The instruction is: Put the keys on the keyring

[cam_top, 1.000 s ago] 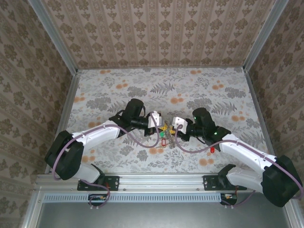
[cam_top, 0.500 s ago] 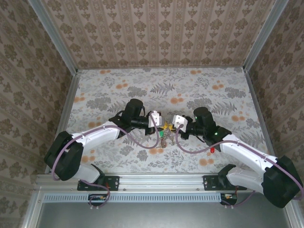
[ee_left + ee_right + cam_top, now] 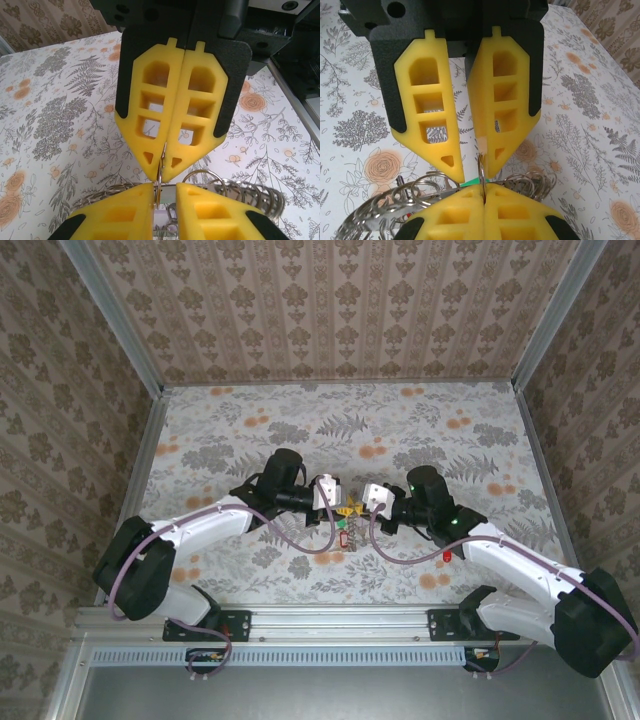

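My two grippers meet tip to tip over the middle of the table. My right gripper [image 3: 483, 192] [image 3: 357, 508] is shut on the keyring [image 3: 482, 176], a thin silvery ring seen edge-on. My left gripper [image 3: 165, 189] [image 3: 340, 506] faces it with its jaws slightly parted; the ring [image 3: 160, 172] rests against one of its fingers [image 3: 135, 200]. Several small rings [image 3: 250, 192] [image 3: 395, 200] bunch up below the fingertips. The keys [image 3: 344, 530] hang under the grippers, red and green heads showing. A green key head [image 3: 468, 184] peeks out behind my right fingers.
The floral tabletop [image 3: 300, 430] stretches far and to both sides of the grippers. Patterned walls [image 3: 330, 300] close it in at the back and sides. A small red object [image 3: 446, 556] sits beside my right arm.
The right gripper has edged slightly left toward the left one. The hanging keys have swung a little. Both arms otherwise hold their places.
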Action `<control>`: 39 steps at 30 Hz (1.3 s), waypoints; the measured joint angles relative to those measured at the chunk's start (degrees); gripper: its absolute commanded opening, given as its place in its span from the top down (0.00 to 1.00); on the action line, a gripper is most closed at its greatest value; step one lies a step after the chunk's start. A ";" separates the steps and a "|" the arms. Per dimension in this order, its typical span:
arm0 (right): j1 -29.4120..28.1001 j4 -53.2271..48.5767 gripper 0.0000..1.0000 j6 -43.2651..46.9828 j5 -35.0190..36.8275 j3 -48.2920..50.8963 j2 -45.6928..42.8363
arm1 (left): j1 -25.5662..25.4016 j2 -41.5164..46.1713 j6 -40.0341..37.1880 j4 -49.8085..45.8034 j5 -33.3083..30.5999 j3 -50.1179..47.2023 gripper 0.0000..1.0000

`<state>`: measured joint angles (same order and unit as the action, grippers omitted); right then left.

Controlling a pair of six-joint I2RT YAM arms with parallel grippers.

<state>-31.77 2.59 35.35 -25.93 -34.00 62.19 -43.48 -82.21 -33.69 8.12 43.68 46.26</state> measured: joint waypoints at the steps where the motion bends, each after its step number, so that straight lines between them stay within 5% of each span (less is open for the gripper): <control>1: 0.00 -0.02 1.00 0.13 -0.02 0.00 0.00 | 0.00 0.00 0.00 -0.11 0.00 0.02 0.82; 8: 0.00 0.00 1.00 0.26 -0.20 0.00 0.00 | 0.00 0.00 -0.04 -1.16 -0.02 0.66 0.87; 12: 0.00 -0.15 1.00 0.02 -0.46 0.00 0.00 | 0.02 0.00 -0.57 -1.29 -0.11 0.79 1.00; 15: 0.00 -0.24 0.97 -0.46 -0.39 0.00 0.00 | -0.02 0.00 -1.07 -1.36 -0.42 0.81 1.00; 22: 0.00 -0.09 0.74 -2.62 2.19 0.74 -4.09 | -1.36 0.26 -1.73 1.11 -3.37 -0.04 1.00; 30: 0.00 -0.20 0.72 -5.90 6.62 6.14 -16.06 | -1.49 1.25 -1.95 1.79 -4.72 -1.40 1.00; 39: 0.00 -1.55 0.68 -5.60 7.67 6.47 -14.27 | -1.73 3.23 -2.12 2.78 -5.79 -3.15 1.00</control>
<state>-31.77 1.04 29.76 -18.26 -27.53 47.92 -45.21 -78.98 -35.81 10.90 37.89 43.11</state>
